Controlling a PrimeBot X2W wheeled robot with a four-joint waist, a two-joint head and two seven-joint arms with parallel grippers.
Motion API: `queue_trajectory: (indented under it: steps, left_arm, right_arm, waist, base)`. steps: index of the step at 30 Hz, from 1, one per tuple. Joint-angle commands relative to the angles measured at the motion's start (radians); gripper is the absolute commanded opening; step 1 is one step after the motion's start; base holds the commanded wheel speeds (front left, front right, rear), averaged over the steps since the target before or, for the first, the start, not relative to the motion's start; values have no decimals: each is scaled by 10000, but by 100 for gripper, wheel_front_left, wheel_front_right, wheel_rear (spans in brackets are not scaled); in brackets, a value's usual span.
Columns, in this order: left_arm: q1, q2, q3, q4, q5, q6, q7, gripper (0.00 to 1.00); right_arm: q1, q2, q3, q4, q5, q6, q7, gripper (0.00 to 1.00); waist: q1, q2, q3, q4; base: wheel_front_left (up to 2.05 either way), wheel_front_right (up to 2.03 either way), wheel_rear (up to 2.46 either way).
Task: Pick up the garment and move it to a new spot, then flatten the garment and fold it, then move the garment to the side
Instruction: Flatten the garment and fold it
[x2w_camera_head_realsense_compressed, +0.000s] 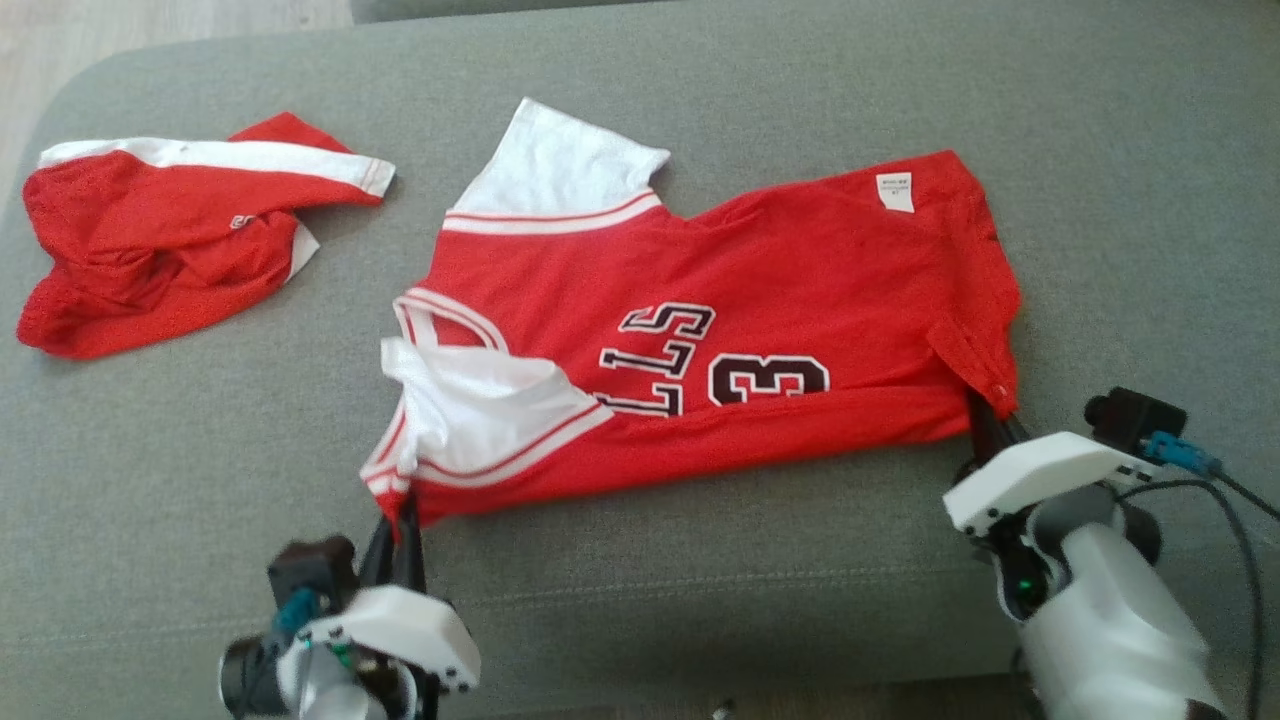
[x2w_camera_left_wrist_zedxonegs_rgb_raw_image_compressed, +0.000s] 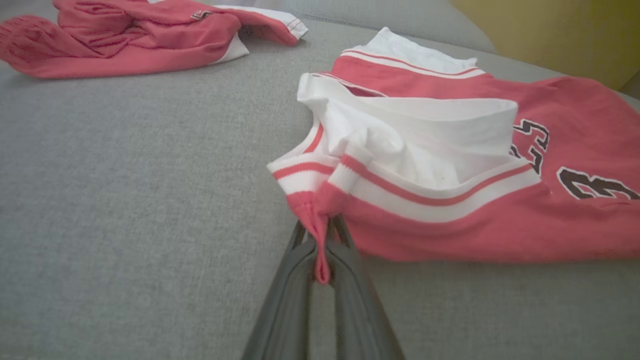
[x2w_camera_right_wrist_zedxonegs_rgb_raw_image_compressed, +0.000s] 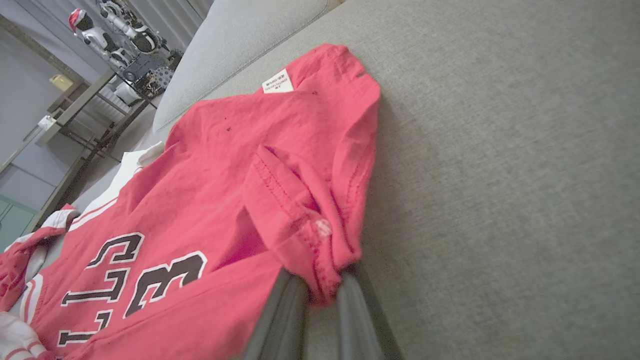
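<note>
Two grips | left gripper (x2w_camera_left_wrist_zedxonegs_rgb_raw_image_compressed: 322, 245) pinched on garment (x2w_camera_head_realsense_compressed: 800, 270) sleeve corner | right gripper (x2w_camera_right_wrist_zedxonegs_rgb_raw_image_compressed: 325, 287) pinched on hem corner

The red jersey (x2w_camera_head_realsense_compressed: 720, 300), in the middle of the grey cushion (x2w_camera_head_realsense_compressed: 1100, 150), bears black letters (x2w_camera_head_realsense_compressed: 660, 352) with white outlines on its front. "L", "L" and "S" can be made out, and the rest of the word is lost under folded cloth. Just beside them, toward the cushion's right edge, stands a large "3" (x2w_camera_head_realsense_compressed: 785, 380) in the same black with a white outline. A small white label (x2w_camera_head_realsense_compressed: 895, 192) sits at the jersey's far right corner, its print too small to read. The second red garment (x2w_camera_head_realsense_compressed: 150, 250), near the cushion's far left corner, carries a small white mark (x2w_camera_head_realsense_compressed: 240, 221) that is unreadable.
</note>
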Motion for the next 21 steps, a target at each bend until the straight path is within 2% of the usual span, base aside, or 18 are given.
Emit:
queue_trajectory:
  steps: [1, 12, 21]
  left_arm:
    - [-67, 72, 266, -234, -65, -19, -124, 0]
    - [902, 72, -197, -234, -138, -58, -124, 0]
    - [1035, 72, -628, -184, -287, 72, -124, 0]
  right_arm:
    - [-36, -160, 273, -359, 91, 63, 16, 0]
    - [716, -1007, 629, -1234, 417, 63, 1244, 0]
    - [1277, -1071, 568, -1902, 420, 63, 1884, 0]
  waist:
    - [0, 0, -49, 30]
    - [0, 0, -524, 28]
    - [0, 0, -645, -91]
  base:
    - [0, 0, 0]
    - [0, 0, 0]
    - [0, 0, 0]
